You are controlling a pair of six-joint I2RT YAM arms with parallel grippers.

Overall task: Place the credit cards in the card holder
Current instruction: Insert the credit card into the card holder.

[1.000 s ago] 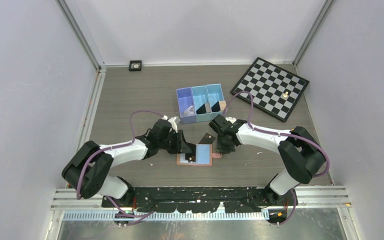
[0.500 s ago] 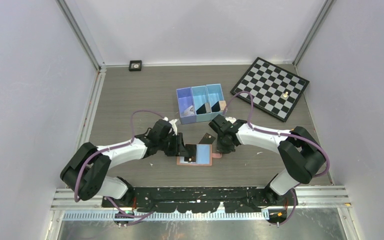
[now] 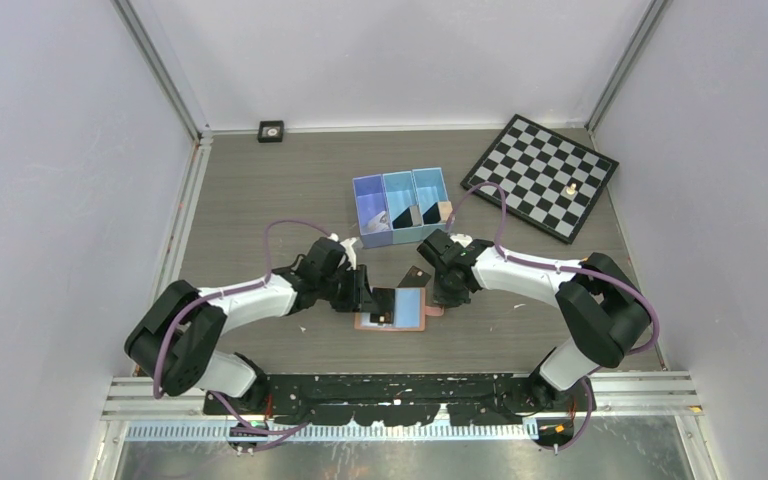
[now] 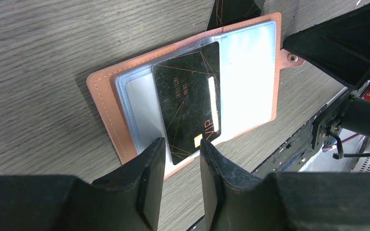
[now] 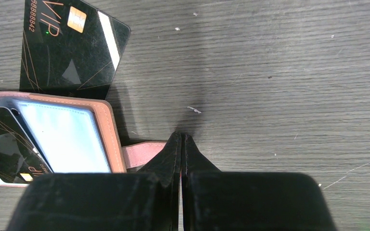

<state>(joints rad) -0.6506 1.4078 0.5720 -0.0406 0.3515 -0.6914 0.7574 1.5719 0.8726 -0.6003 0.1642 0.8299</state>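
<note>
The card holder point(image 4: 103, 96) lies open on the table, its light blue lining up, and it also shows in the top view point(image 3: 392, 322). One black credit card point(image 4: 188, 91) rests slantwise on its clear sleeve. My left gripper point(image 4: 182, 142) is open, its fingertips on either side of that card's near end. A second credit card point(image 5: 72, 48) lies flat on the table beside the holder's far edge. My right gripper point(image 5: 180, 135) is shut, its tip over the end of the holder's snap tab point(image 5: 142, 154).
A blue three-compartment bin point(image 3: 400, 205) holding more black cards and a tan block stands behind the arms. A chessboard point(image 3: 540, 175) with one small piece point(image 3: 569, 187) lies at the back right. A small black square point(image 3: 271, 130) sits by the back wall.
The left arm has shifted slightly towards the near side. The holder, both cards and the right arm have stayed in place.
</note>
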